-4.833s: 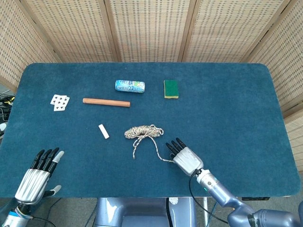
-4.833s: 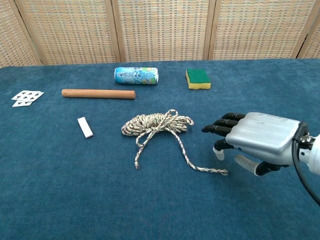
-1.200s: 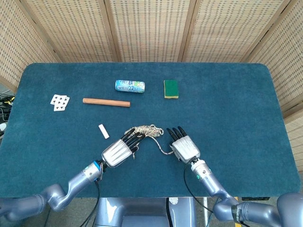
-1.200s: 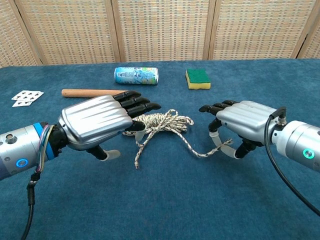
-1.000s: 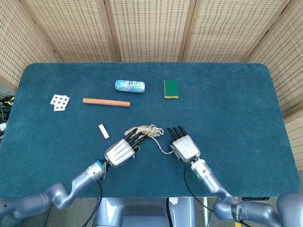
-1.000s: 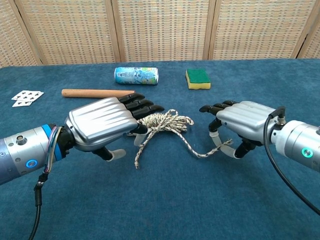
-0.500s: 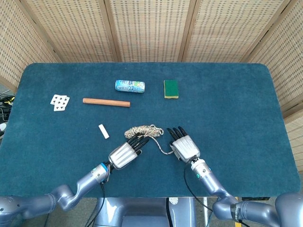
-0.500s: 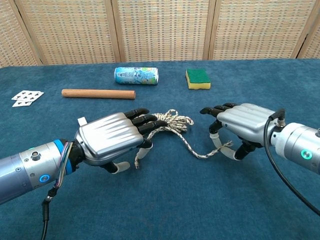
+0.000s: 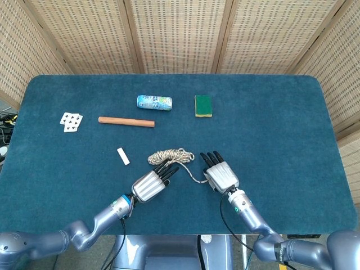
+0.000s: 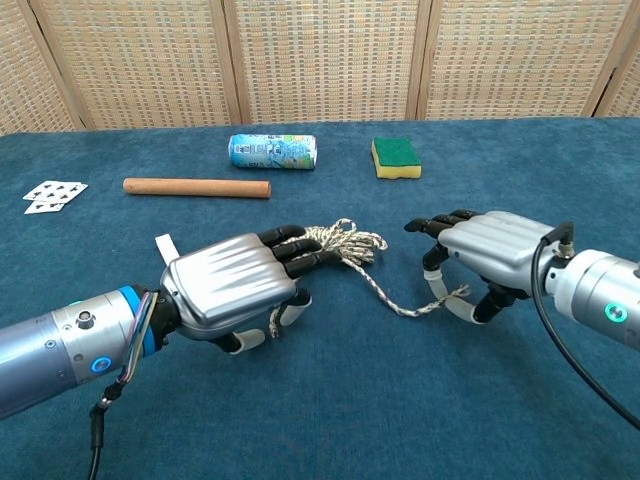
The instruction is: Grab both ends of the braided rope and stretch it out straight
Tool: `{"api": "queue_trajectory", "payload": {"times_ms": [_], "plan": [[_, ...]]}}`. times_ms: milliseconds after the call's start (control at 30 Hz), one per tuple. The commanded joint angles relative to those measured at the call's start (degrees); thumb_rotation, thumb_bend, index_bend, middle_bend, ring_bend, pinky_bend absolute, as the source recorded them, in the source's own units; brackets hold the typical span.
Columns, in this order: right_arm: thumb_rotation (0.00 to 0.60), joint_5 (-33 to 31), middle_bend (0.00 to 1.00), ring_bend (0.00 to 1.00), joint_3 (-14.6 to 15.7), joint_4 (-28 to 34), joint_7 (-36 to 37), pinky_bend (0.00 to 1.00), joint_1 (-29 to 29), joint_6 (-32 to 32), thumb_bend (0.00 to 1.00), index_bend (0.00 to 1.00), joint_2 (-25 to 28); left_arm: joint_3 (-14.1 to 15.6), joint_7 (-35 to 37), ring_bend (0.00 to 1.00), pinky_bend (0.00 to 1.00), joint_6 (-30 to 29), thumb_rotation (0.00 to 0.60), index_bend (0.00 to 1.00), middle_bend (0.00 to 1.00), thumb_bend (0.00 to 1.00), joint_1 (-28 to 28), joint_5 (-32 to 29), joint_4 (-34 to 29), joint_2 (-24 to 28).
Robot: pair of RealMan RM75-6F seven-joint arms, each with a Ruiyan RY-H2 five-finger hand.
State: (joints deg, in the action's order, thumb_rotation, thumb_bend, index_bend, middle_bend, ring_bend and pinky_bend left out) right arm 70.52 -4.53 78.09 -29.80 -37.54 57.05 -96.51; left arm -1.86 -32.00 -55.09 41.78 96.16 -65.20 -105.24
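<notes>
The braided rope point(image 9: 169, 154) point(image 10: 345, 240) lies in a loose bundle at the middle of the blue table, with a strand trailing right. My right hand point(image 9: 220, 174) point(image 10: 490, 250) pinches that strand's end between thumb and a fingertip, just off the cloth. My left hand point(image 9: 149, 185) point(image 10: 230, 290) lies palm down over the rope's other end, its dark fingers stretched toward the bundle. A short bit of rope shows under it, between thumb and a fingertip. No firm hold shows there.
A drink can point(image 9: 154, 102), a wooden rod point(image 9: 126, 121) and a green-yellow sponge point(image 9: 203, 106) lie behind the rope. Playing cards point(image 9: 71, 121) sit far left and a small white block point(image 9: 122, 156) left of the bundle. Wicker screens stand behind the table.
My left hand came in from the near left corner, then slid nearer and lower over the rope's left end. My right hand took up the right end and barely moves.
</notes>
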Motion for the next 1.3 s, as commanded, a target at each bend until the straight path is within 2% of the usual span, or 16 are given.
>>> {"api": "queue_trajectory", "payload": {"times_ms": [33,133,633,967,1300], "plan": [[0.6,0.1,0.0,0.0,0.0,-0.3,0.1,0.0,0.0,-0.2,0.5,0.64,-0.2,-0.1,-1.0,0.0,0.0,0.5,0.6,0.49,0.0,0.36,0.4,-0.7,-0.2,-0.3],[0.6,0.2,0.0,0.0,0.0,-0.6,0.3,0.0,-0.1,-0.3,0.5,0.65,-0.4,-0.1,-1.9,0.0,0.0,0.9,0.6,0.49,0.0,0.39,0.6,-1.2,-0.5,-0.3],[0.6,0.9,0.0,0.0,0.0,-1.6,1.5,0.0,0.1,-0.5,0.5,0.65,-0.8,0.5,-4.0,0.0,0.0,1.6,0.6,0.49,0.0,0.39,1.3,-3.3,-0.9,-0.7],[0.6,1.1,0.0,0.0,-0.2,-1.4,1.6,0.0,0.2,-0.5,0.5,0.65,-0.6,0.9,-4.4,0.0,0.0,1.2,0.6,0.61,0.0,0.42,1.5,-3.9,-0.8,-0.6],[0.6,1.1,0.0,0.0,-0.4,-1.2,1.1,0.0,0.2,-0.2,0.5,0.65,-0.5,0.8,-3.4,0.0,0.0,-0.5,0.6,0.64,0.0,0.42,1.1,-4.4,-1.8,1.3]]}}
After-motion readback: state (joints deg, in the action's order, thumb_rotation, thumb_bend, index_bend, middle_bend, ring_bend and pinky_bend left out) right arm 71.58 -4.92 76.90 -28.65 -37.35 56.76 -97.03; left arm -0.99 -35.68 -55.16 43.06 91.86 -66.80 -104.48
